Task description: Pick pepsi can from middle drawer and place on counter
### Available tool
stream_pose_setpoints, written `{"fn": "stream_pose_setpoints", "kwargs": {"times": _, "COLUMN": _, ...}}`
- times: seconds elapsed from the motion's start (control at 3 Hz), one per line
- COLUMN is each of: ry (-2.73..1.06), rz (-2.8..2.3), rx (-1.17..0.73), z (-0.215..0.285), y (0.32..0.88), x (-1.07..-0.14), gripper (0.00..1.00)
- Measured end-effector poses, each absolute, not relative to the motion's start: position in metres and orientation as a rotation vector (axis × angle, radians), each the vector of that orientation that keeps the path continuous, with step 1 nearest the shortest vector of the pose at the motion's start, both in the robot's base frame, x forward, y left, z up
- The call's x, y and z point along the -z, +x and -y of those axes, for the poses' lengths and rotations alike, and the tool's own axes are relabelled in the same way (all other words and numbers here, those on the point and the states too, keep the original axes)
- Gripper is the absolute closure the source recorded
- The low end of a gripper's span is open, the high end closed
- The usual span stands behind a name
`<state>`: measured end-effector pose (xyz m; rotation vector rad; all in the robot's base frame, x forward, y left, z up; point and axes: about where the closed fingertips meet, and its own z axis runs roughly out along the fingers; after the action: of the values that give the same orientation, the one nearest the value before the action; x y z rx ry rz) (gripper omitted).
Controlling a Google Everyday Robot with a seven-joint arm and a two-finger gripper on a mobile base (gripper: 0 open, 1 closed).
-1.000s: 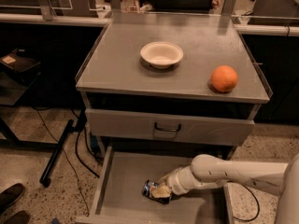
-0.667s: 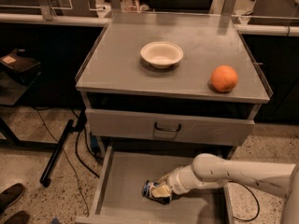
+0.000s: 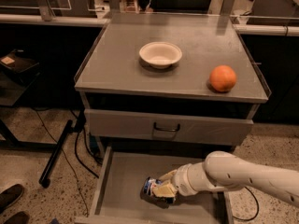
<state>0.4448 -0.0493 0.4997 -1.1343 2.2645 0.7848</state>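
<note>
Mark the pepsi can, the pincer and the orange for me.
pepsi can (image 3: pixel 149 186): camera view, its blue side.
pincer (image 3: pixel 161 192): camera view, between fingertips, shut on the can in the middle drawer (image 3: pixel 122 185).
orange (image 3: pixel 223 78): camera view, centre of the fruit.

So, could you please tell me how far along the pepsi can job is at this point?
Done: the middle drawer stands open. In hand: the gripper is shut on the pepsi can and is raising it. Left: lifting the can out and setting it on the counter, beside the bowl and orange.
</note>
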Motion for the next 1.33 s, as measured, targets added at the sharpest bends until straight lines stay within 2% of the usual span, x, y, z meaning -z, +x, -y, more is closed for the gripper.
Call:
{"fn": "stream_pose_setpoints", "kwargs": {"times": 0.67, "ry": -1.090, "rz": -2.216, "rx": -0.774, "z": 0.052, "y": 0.415, "x": -0.616, "gripper": 1.00}}
{"fn": "stream_pose_setpoints", "kwargs": {"times": 1.33, "ry": -1.135, "rz": -2.185, "rx": -0.796, "z": 0.037, "y": 0.425, "x": -0.630, "gripper": 1.00}}
